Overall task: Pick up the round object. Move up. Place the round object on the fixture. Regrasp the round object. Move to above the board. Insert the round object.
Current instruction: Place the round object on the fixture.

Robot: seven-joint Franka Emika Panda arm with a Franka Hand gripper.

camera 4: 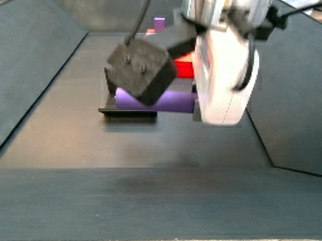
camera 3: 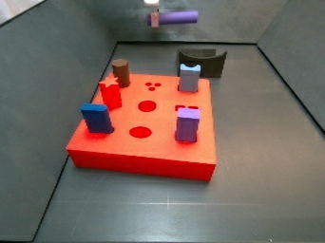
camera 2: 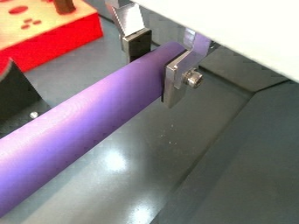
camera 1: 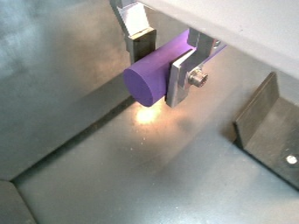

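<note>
The round object (camera 2: 82, 118) is a long smooth purple rod, lying level between the fingers of my gripper (camera 2: 158, 66), which is shut on it near one end. Its flat end face (camera 1: 143, 85) shows in a wrist view, with the gripper (camera 1: 162, 66) around it. In a side view the rod (camera 3: 180, 17) hangs in the air beyond the dark fixture (camera 3: 200, 62). The fixture (camera 1: 270, 131) stands bare on the floor beside the rod. The red board (camera 3: 159, 147) lies nearer, with round holes in it.
Brown (camera 3: 121, 71), red (camera 3: 110, 93), blue (camera 3: 97, 118), purple (camera 3: 188, 123) and grey-blue (camera 3: 189, 76) pegs stand on the board. Grey walls enclose the floor. In a side view the white arm (camera 4: 227, 66) and a dark wrist block (camera 4: 145, 68) hide much of the scene.
</note>
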